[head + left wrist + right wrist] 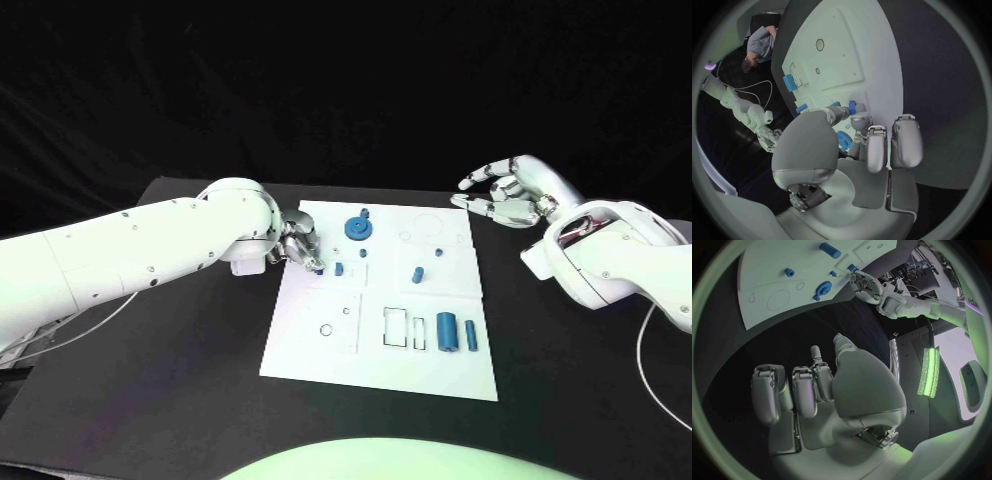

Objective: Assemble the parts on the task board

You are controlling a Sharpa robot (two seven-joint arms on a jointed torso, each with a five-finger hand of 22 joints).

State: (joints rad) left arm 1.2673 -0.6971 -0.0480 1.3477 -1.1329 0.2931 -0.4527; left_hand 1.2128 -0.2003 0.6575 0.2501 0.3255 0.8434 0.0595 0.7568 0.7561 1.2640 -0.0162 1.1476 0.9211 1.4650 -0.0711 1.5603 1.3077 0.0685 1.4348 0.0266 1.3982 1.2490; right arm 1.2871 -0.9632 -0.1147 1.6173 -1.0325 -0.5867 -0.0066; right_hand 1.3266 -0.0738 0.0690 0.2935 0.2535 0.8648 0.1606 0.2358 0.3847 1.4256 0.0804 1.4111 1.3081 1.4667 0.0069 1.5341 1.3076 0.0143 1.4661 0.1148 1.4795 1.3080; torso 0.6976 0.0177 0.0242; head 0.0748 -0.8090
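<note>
The white task board [325, 350] lies mid-table. On it are a blue gear [356, 231], small blue pegs [418, 274] and two blue cylinders [447, 330] near the front right. My left hand [300, 245] hovers over the board's left edge, fingers curled down. Its thumb and fingertips [859, 120] crowd a small blue peg [852, 106]; whether they grip it is unclear. The gear [844, 139] peeks between the fingers. My right hand [508, 195] hangs off the board's far right corner over the black table, fingers apart, holding nothing. The right wrist view shows the board [767, 290] and the left hand [870, 287].
Outlined slots [397, 327] and small holes [326, 328] mark the board's near half. A white cable [652, 370] trails over the table at the right, another [58, 330] at the left edge. Bare black table lies on both sides of the board.
</note>
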